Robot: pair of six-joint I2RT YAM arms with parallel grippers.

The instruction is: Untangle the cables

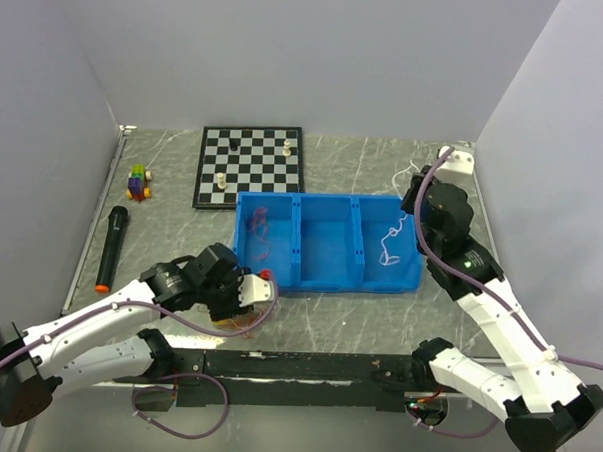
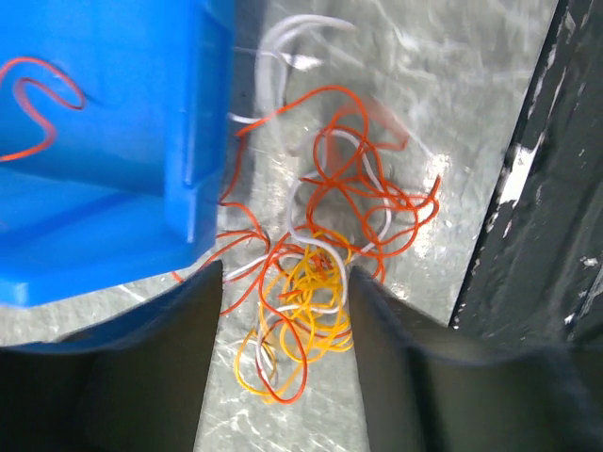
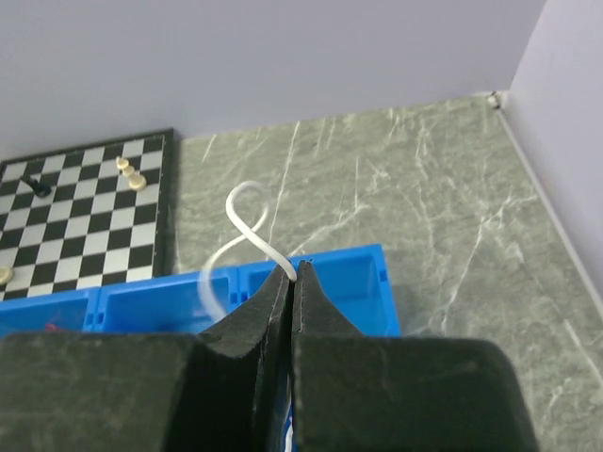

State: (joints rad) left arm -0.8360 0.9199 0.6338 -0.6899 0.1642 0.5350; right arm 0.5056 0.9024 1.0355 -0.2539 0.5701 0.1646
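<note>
LEFT AND RIGHT AT WORK ON THE KNOT: My left claw (image 2: 283,282) hangs released, its fingers spread to either side of the tangle (image 2: 311,254). This loose knot of orange, yellow and white cables lies on the table (image 2: 405,85) just beside a corner of the blue bin (image 2: 113,188). Nothing is pinched there, and I judge the wide stance is meant to straddle the knot so one strand can be singled out. My right claw (image 3: 292,275) is clenched on a white cable (image 3: 247,212), whose loop curls up from the fingertips. From above, that claw is raised at the bin's right end, and what appears to be the same cable trails down into the right compartment, probably held high so it drops clear of the rest. A red cable (image 1: 260,229) lies alone in the left compartment, which suggests each freed strand gets its own slot. Most of the work, by my reckoning, remains in the knot at my left. The chessboard (image 1: 249,169) beyond the bin plays no part.
</note>
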